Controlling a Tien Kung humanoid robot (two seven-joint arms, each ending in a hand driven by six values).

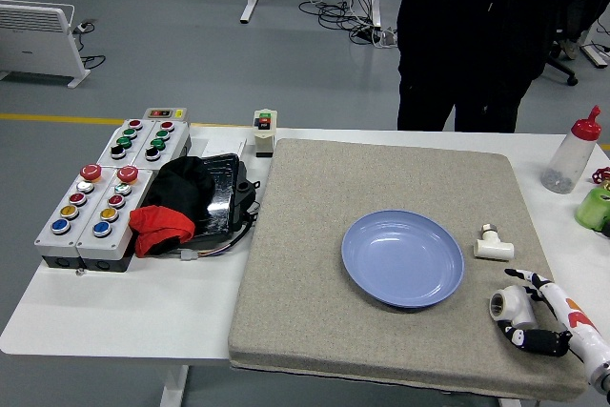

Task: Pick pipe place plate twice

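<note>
Grey mat [315,264]: our right hand [543,316] cups the elbow pipe [510,306], fingers curled round it, grip looks loose. Tee pipe [493,246] beside empty blue plate [402,257].

White desk [143,307] carries grey mat [381,235]. Blue plate [402,257] on mat, empty. White tee pipe fitting [493,246] just right of plate, apart from it. Right robot hand [536,313] at mat's near right corner, fingers [534,338] curved around white elbow pipe [505,305]; firm grasp unclear. Button boxes [105,188] at left; black and red cloth [172,207] beside them. Person [477,35] in black at far side.
</note>
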